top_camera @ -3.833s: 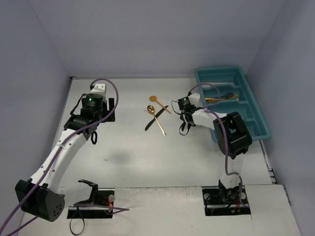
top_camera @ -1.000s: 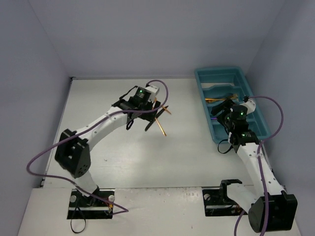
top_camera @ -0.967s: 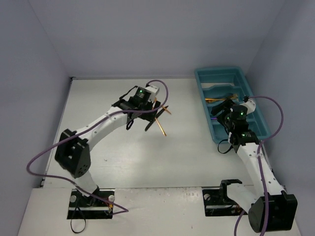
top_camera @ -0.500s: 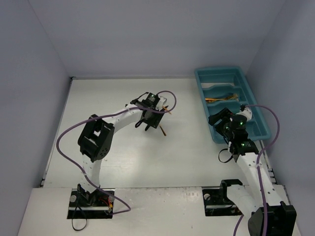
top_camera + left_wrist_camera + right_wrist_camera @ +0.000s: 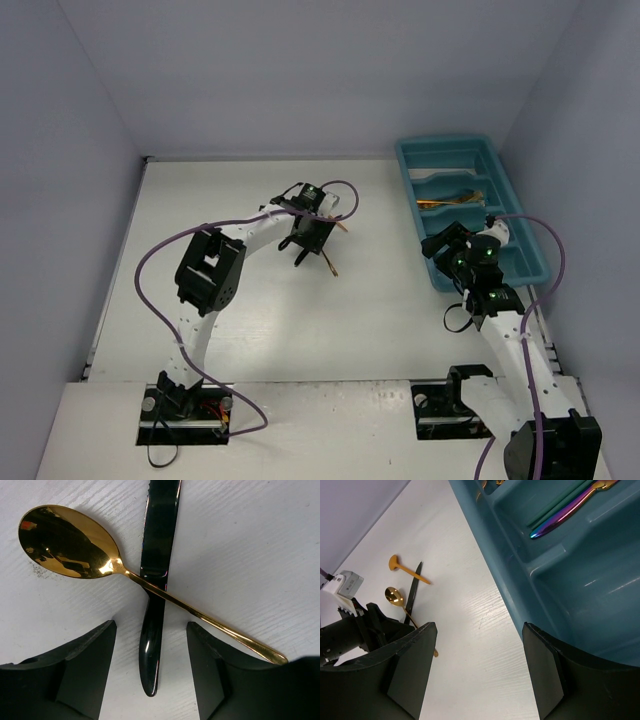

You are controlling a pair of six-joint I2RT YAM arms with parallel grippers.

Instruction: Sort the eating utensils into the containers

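My left gripper (image 5: 150, 675) is open and low over the table, its fingers either side of the handle end of a black knife (image 5: 157, 580). A gold spoon (image 5: 67, 542) lies across the knife, its handle running to the right finger. In the top view the left gripper (image 5: 303, 250) is mid-table with the gold spoon (image 5: 330, 264) beside it. The teal tray (image 5: 505, 205) sits at the far right with gold utensils (image 5: 450, 200) in it. My right gripper (image 5: 440, 248) is open and empty over the table by the tray's left wall (image 5: 495, 580).
In the right wrist view a purple-iridescent utensil (image 5: 570, 510) lies in a tray compartment. A second gold-orange spoon (image 5: 407, 568) lies on the table beyond the black knife (image 5: 413, 592). Walls close in the table on three sides.
The left arm has reached forward and dropped its gripper over the spoon and knife. The right gripper has barely moved and is still by the tray's left edge.
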